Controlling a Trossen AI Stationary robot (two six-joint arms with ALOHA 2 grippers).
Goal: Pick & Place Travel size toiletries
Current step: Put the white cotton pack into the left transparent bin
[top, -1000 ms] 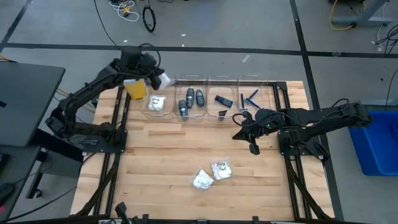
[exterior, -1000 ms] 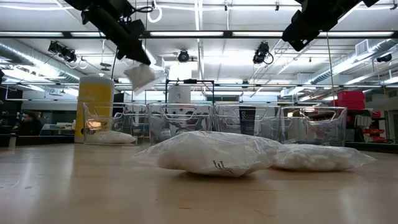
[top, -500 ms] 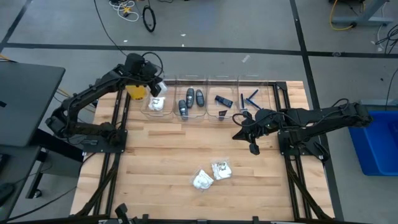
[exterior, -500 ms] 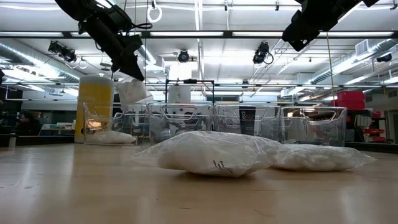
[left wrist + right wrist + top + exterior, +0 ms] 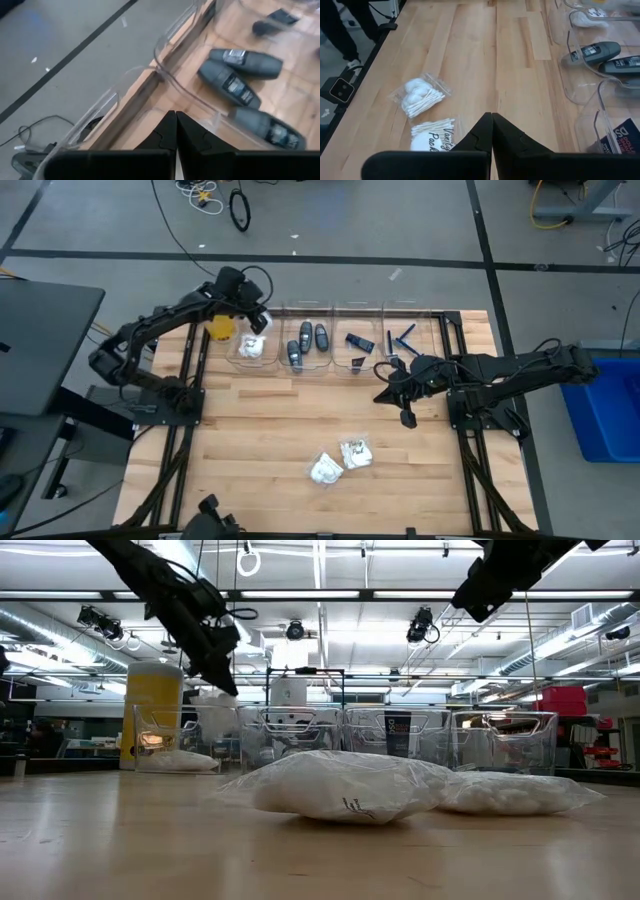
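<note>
Two packets [image 5: 340, 461] lie side by side (touching) — bins [image 5: 330, 345] behind.

pale wooden table [image 5: 280, 430], clear glossy plastic bins [image 5: 316, 350], crinkly plastic packets [image 5: 337, 460].

Readable for you: "Vanity Pack", partly cut off, on the white packet [image 5: 434, 136] at lower left of the right wrist view, "DS DOLLAR" fragment on the dark rectangular piece [image 5: 620, 134] at lower right, deodorant labels too small to read.
</note>
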